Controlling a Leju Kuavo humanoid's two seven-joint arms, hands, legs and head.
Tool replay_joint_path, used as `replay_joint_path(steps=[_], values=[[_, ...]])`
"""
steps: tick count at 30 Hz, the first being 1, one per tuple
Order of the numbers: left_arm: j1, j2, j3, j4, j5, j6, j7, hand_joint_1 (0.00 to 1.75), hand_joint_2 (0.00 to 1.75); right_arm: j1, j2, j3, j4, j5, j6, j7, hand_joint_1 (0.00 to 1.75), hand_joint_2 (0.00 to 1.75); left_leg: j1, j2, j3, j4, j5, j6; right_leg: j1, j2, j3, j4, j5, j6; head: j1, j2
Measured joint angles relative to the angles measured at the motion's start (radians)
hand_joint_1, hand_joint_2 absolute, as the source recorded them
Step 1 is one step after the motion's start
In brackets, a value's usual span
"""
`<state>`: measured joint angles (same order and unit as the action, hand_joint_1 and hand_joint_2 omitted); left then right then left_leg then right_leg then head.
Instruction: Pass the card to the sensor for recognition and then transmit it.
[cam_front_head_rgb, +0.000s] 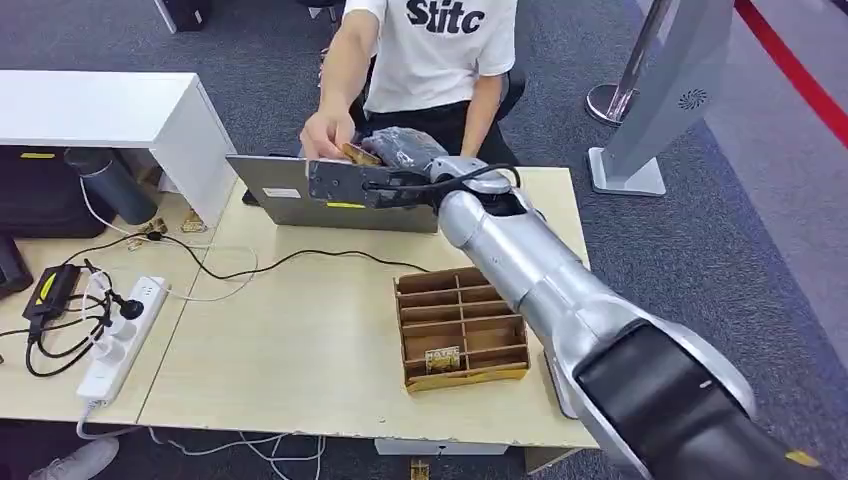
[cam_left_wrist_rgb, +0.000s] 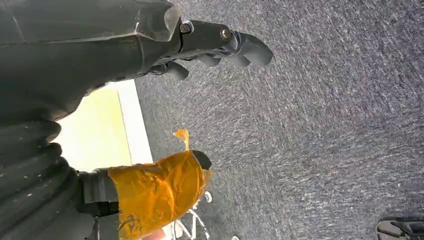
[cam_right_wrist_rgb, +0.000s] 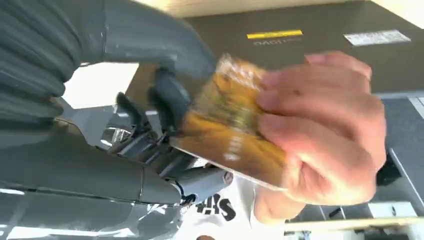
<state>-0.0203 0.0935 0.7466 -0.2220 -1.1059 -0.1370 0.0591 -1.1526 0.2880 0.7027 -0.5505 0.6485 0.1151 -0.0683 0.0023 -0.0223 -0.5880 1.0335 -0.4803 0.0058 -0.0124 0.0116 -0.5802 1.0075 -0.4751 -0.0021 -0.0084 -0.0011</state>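
Clearly the task is near its end. The right hand (cam_front_head_rgb: 395, 160) reaches over the far edge of the table (cam_front_head_rgb: 300, 360), with the card (cam_right_wrist_rgb: 235, 120) pinched between its thumb and dark fingers (cam_right_wrist_rgb: 172, 97). A person's hand (cam_right_wrist_rgb: 320, 130) grips the card's outer end, just past the robot's fingertips, so both hold it at once. Judging by this, the pass over the sensor looks done and the handover is under way; what is left is for the robot's fingers to let go once the person has a sure hold. Whether that hold is firm enough I cannot tell, since the right wrist view is blurred.

The left hand (cam_left_wrist_rgb: 220, 47) hangs over grey carpet, well away from the card. Its fingers are stretched out with nothing in them, and its thumb is wrapped in orange tape (cam_left_wrist_rgb: 155, 192).

Beneath the right hand's fingers stands the raised lid of a grey laptop (cam_front_head_rgb: 330, 195) with a yellow label. Nearer the robot, behind the right wrist, stands a brown cardboard divider box (cam_front_head_rgb: 460, 325) with another card lying in one of its near compartments. A white power strip (cam_front_head_rgb: 120, 340) with black cables sits far to the side, and the pale wooden table stands on grey carpet (cam_front_head_rgb: 730, 230) with a white cabinet (cam_front_head_rgb: 100, 110) beside it.
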Motion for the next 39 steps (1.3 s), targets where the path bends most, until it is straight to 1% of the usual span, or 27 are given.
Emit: replay_joint_path(steps=[2, 4, 6, 8, 12, 14, 16, 18, 20, 22, 26, 30, 32, 35, 39], values=[[0.000, -0.001, 0.003, 0.000, -0.005, -0.001, 0.000, 0.00, 1.75, 0.014, -0.002, -0.002, -0.023, 0.009, -0.038, -0.013, 0.00, 1.75, 0.000, 0.000, 0.000, 0.000, 0.000, 0.000, 0.000, 0.000, 0.000, 0.000, 0.000, 0.000, 0.000, 0.000], [0.000, -0.003, 0.010, 0.000, -0.007, 0.000, 0.000, 0.00, 1.75, 0.047, -0.011, -0.005, -0.078, 0.026, -0.075, -0.025, 0.00, 1.75, 0.000, 0.000, 0.000, 0.000, 0.000, 0.000, 0.000, 0.000, -0.001, 0.000, 0.000, 0.000, 0.000, 0.000], [0.001, -0.006, 0.016, 0.000, -0.009, 0.002, 0.000, 0.00, 1.75, 0.095, -0.034, -0.006, -0.173, 0.053, -0.098, -0.027, 0.00, 1.75, 0.000, 0.000, 0.000, 0.000, 0.000, 0.000, 0.000, 0.000, 0.000, 0.000, 0.000, 0.000, 0.000, 0.000], [0.002, -0.010, 0.024, 0.000, -0.010, 0.002, 0.000, 0.00, 1.75, 0.149, -0.060, -0.008, -0.284, 0.084, -0.101, -0.025, 0.00, 1.75, 0.000, 0.000, 0.000, 0.000, 0.000, 0.000, 0.000, 0.000, 0.000, -0.001, 0.000, 0.000, 0.000, 0.000], [0.004, -0.016, 0.041, 0.000, -0.012, 0.006, -0.006, 0.00, 1.75, 0.299, -0.132, -0.009, -0.569, 0.153, -0.117, -0.045, 0.00, 1.75, 0.000, 0.000, 0.000, 0.000, -0.001, 0.001, 0.000, 0.000, 0.000, -0.001, 0.000, 0.000, 0.000, 0.000], [0.004, -0.020, 0.048, 0.000, -0.011, 0.008, -0.007, 0.00, 1.75, 0.361, -0.163, -0.010, -0.671, 0.181, -0.127, -0.057, 0.00, 1.75, 0.000, 0.001, 0.000, 0.000, -0.002, 0.002, 0.000, 0.000, 0.000, -0.002, 0.000, 0.001, 0.000, 0.000], [0.006, -0.024, 0.061, 0.000, -0.011, 0.013, -0.007, 0.00, 1.75, 0.441, -0.207, -0.013, -0.795, 0.225, -0.151, -0.086, 0.00, 1.75, 0.000, 0.000, 0.000, 0.000, -0.002, 0.002, 0.000, -0.001, 0.000, -0.003, -0.001, 0.001, 0.000, 0.000], [0.010, -0.027, 0.071, 0.000, -0.012, 0.015, -0.006, 0.00, 1.75, 0.524, -0.250, -0.013, -0.893, 0.264, -0.164, -0.105, 0.00, 1.75, 0.000, 0.000, 0.000, 0.000, -0.003, 0.002, 0.000, -0.001, 0.000, -0.003, -0.001, 0.001, 0.000, 0.000], [0.013, -0.031, 0.084, 0.000, -0.012, 0.019, -0.003, 0.00, 1.75, 0.602, -0.298, -0.012, -0.971, 0.276, -0.166, -0.120, 0.00, 1.75, 0.000, 0.000, 0.000, 0.000, -0.003, 0.003, 0.000, -0.001, 0.000, -0.003, -0.001, 0.001, 0.000, 0.000], [0.015, -0.033, 0.093, 0.000, -0.012, 0.022, 0.001, 0.00, 1.75, 0.672, -0.338, -0.010, -1.021, 0.277, -0.167, -0.132, 0.00, 1.75, -0.001, 0.000, 0.000, 0.000, -0.004, 0.003, 0.000, 0.000, 0.000, -0.003, -0.001, 0.001, 0.000, 0.000], [0.014, -0.035, 0.114, 0.000, -0.012, 0.025, 0.002, 0.00, 1.75, 0.755, -0.403, -0.001, -1.082, 0.274, -0.161, -0.139, 0.00, 1.75, -0.001, 0.000, 0.000, 0.000, -0.004, 0.003, 0.000, -0.001, 0.001, -0.004, -0.001, 0.002, 0.000, 0.000], [0.016, -0.039, 0.136, 0.000, -0.012, 0.027, 0.002, 0.00, 1.75, 0.841, -0.451, 0.002, -1.112, 0.265, -0.161, -0.143, 0.00, 1.75, -0.001, 0.000, 0.000, 0.000, -0.004, 0.003, 0.000, -0.001, 0.001, -0.004, -0.001, 0.002, 0.000, 0.000], [0.017, -0.042, 0.147, 0.000, -0.013, 0.029, 0.003, 0.00, 1.75, 0.885, -0.468, 0.000, -1.128, 0.251, -0.171, -0.144, 0.00, 1.75, -0.001, 0.000, 0.000, 0.000, -0.004, 0.003, 0.000, -0.001, 0.001, -0.004, -0.001, 0.002, 0.000, 0.000], [0.017, -0.046, 0.161, 0.000, -0.016, 0.030, 0.005, 0.00, 1.75, 0.948, -0.487, -0.017, -1.169, 0.233, -0.205, -0.150, 0.00, 1.75, -0.001, 0.001, 0.000, 0.000, -0.005, 0.003, 0.000, 0.000, 0.001, -0.004, -0.002, 0.002, 0.000, 0.000], [0.016, -0.050, 0.168, 0.000, -0.016, 0.030, 0.006, 0.00, 1.75, 0.978, -0.498, -0.026, -1.191, 0.232, -0.209, -0.151, 0.00, 1.75, -0.001, 0.001, 0.000, 0.000, -0.006, 0.003, 0.000, 0.000, 0.001, -0.004, -0.002, 0.002, 0.000, 0.000]])
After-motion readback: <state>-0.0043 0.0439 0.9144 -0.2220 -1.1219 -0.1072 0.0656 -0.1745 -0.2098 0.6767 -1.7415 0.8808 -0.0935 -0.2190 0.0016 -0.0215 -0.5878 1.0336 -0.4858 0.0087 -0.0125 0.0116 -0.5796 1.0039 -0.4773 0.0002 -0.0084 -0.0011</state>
